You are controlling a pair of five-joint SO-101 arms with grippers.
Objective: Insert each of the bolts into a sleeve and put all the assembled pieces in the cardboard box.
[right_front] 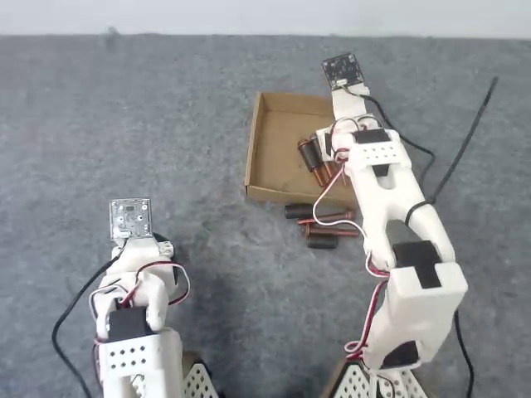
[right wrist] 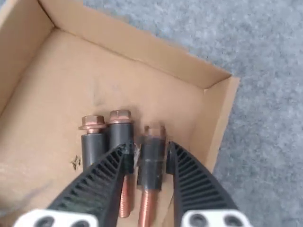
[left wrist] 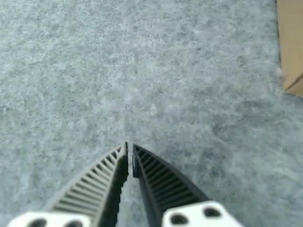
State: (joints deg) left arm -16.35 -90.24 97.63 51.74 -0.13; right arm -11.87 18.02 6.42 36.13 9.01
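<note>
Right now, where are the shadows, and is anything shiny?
High view: a soft shadow darkens the carpet beside the left arm. Right wrist view: the copper bolt held in the right pincer gleams a little. Left wrist view: even light, no glare on the carpet around the left pincer.

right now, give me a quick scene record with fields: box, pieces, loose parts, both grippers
cardboard box: open, on grey carpet, under the right arm
in box: two assembled pieces lying side by side, third piece next to them
right gripper: down in the box, around the third piece; grip unclear
left gripper: shut, empty, over bare carpet
loose parts: dark sleeves and copper bolts on the carpet just outside the box
task status: unfinished
</note>
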